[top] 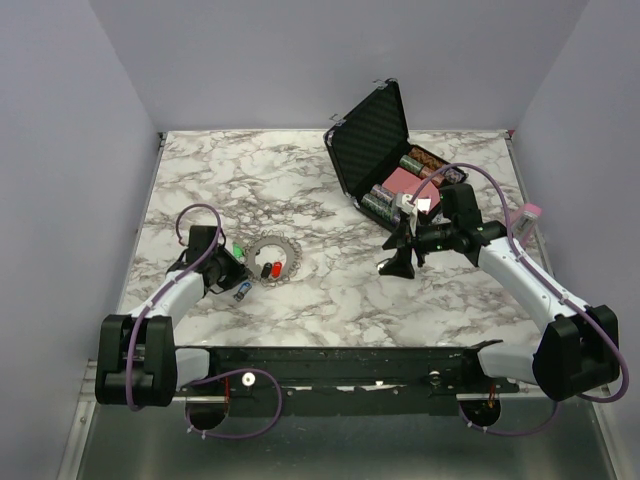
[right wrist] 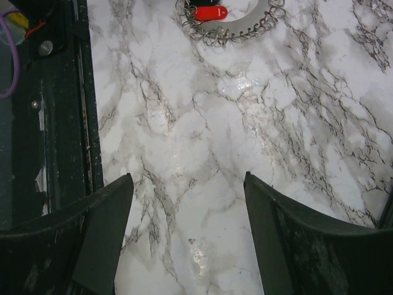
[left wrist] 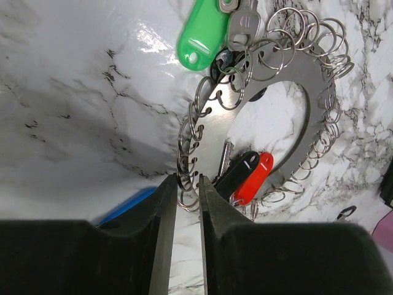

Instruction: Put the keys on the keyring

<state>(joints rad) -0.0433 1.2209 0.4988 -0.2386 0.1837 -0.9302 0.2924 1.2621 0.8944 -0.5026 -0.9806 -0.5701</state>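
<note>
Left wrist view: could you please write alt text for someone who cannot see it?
The left gripper, jaws narrowly apart, sits at the near edge of a flat keyring lined with rings. A green tag and silver key lie at its far side, a black tag and a red tag in its middle.

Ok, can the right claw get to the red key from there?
Probably yes. The right claw is open, and only bare table and the keyring's rim lie between it and the red key. The left claw sits at the keyring too, so they might bump.
</note>
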